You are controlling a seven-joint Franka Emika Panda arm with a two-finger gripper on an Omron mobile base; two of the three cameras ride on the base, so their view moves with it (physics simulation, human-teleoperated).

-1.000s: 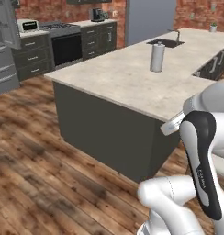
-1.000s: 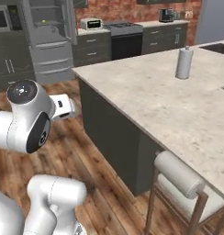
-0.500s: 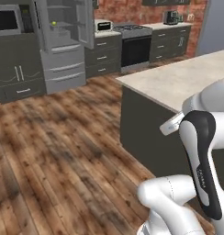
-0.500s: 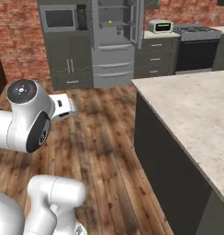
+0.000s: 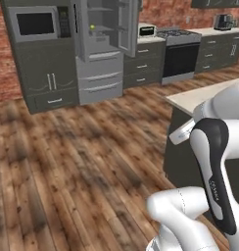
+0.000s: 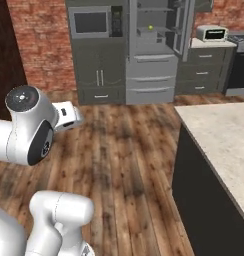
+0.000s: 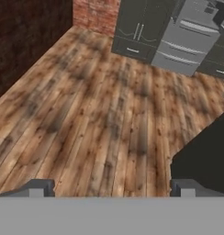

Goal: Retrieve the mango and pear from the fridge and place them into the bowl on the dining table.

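The robot is on its way to the fridge [image 5: 99, 49], which stands open. A small yellow-green fruit, likely the pear [image 6: 150, 28], sits on a shelf inside. The claw [image 7: 111, 186] is spread wide and holds nothing. Next, roll closer and reach in.

Tall grey metallic double-door fridge [image 5: 99, 54] holds a small bright yellow-green pear [image 5: 92, 27]; red-brown brick wall [image 6: 39, 45]; streaked brown plank floor [image 7: 100, 110]; beige speckled stone-like table top [image 6: 224, 135] over dark sides

open fridge [image 5: 99, 49] shelf, small yellow-green pear [image 5: 92, 27] resting on it
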